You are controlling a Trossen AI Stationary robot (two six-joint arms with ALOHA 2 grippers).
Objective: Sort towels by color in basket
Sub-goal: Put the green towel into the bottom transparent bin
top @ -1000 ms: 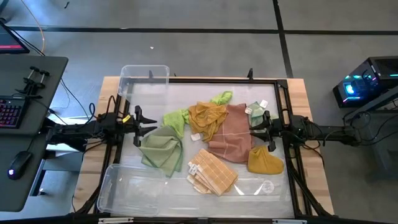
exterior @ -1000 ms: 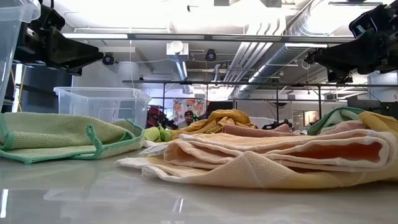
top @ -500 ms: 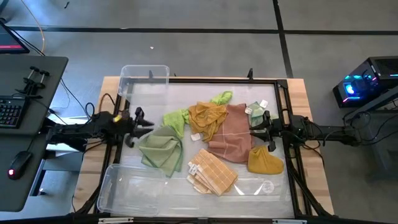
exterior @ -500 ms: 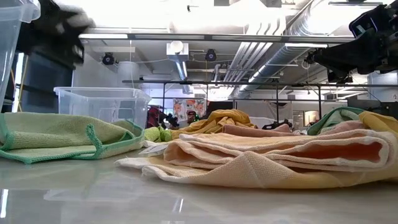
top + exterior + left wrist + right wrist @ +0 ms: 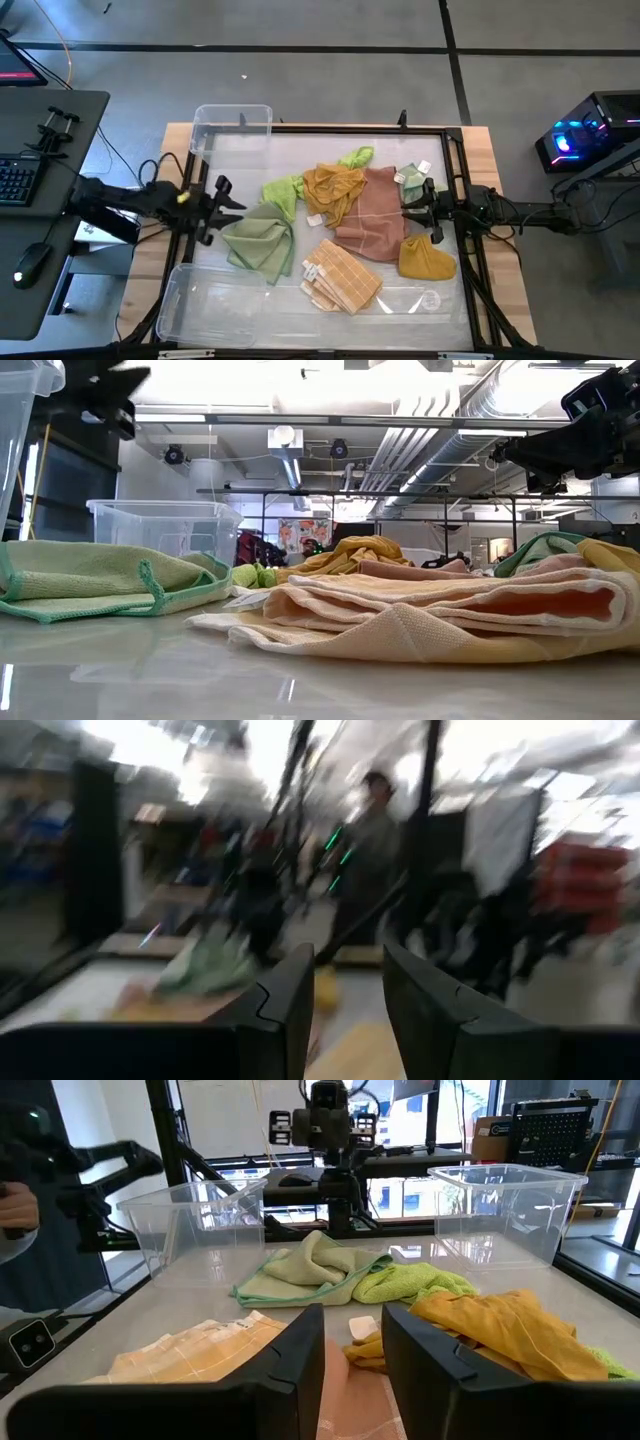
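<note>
1. Near edge of the tabletop (image 5: 300, 150): a clear bin (image 5: 215, 305) lies along the near-left side and holds no towel. The tan checked towel (image 5: 342, 277) sits just beyond it, mid-near; a mustard towel (image 5: 427, 259) is near-right.
2. Centre pile: sage green towel (image 5: 260, 240) on the left, then lime towel (image 5: 285, 192), a second mustard towel (image 5: 333, 190) and the pink-brown towel (image 5: 372, 212), all overlapping. Nothing sorted yet.
3. Change: the left gripper (image 5: 210, 208) has risen over the last second and swung slightly. It's empty, fingers a small gap apart, just off the sage towel. My read: repositioning for a first pick, not a grasp.
4. Right gripper (image 5: 415, 208) hasn't moved. It hovers at the pile's right side, fingers slightly parted, holding nothing.
5. Far-left corner: second clear bin (image 5: 232, 128), also holding no towels.
6. Hard to read: the left wrist view is motion-smeared. A small pale cloth (image 5: 411, 178) beside the right gripper can't be identified. The low view shows only slivers of both arms.
</note>
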